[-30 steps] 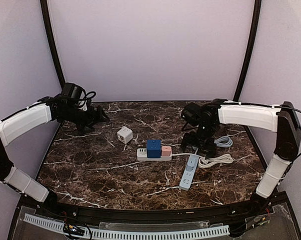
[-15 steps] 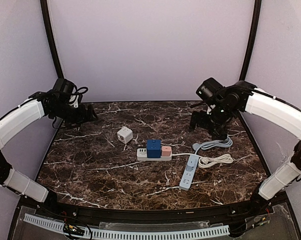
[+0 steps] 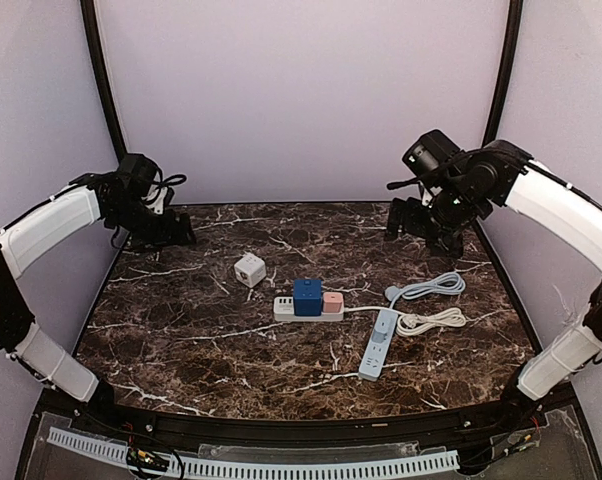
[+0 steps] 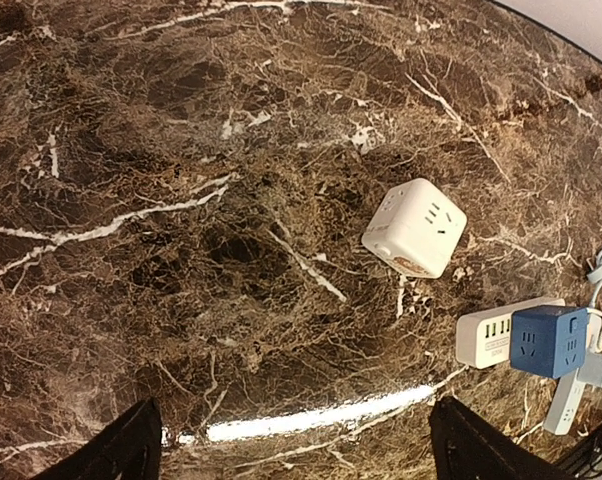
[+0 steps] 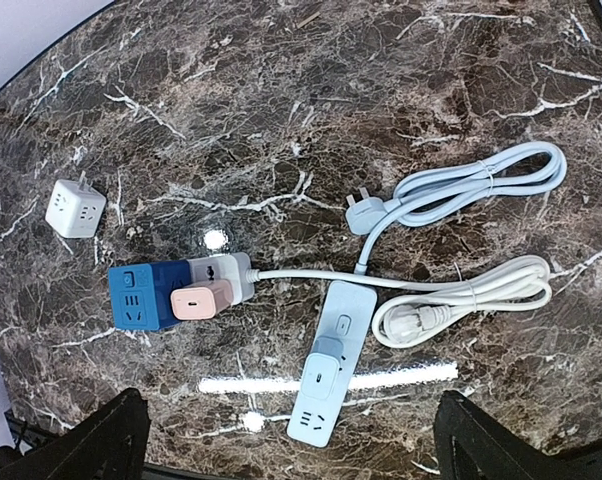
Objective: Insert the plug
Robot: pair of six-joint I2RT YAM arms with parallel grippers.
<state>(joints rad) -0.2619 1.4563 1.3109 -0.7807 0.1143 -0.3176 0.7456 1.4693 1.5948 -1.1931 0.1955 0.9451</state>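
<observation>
Marble table (image 3: 181, 330), plug (image 5: 361, 212) loose, well apart from right tool (image 3: 421, 228)

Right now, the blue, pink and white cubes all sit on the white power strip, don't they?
Not all. The white cube lies on the table, apart from the white power strip, as the top view shows. The blue cube and pink cube do sit on it.

On my feed the dark brown marble worktop (image 3: 181, 340) carries a white cube socket (image 3: 249, 269), lying alone left of centre. What look like plug pins stick out of one face. Plain lilac walls (image 3: 301, 100) close the cell, with black posts (image 3: 103, 90) at the rear corners and a slotted white cable duct (image 3: 281, 467) along the near edge.
</observation>
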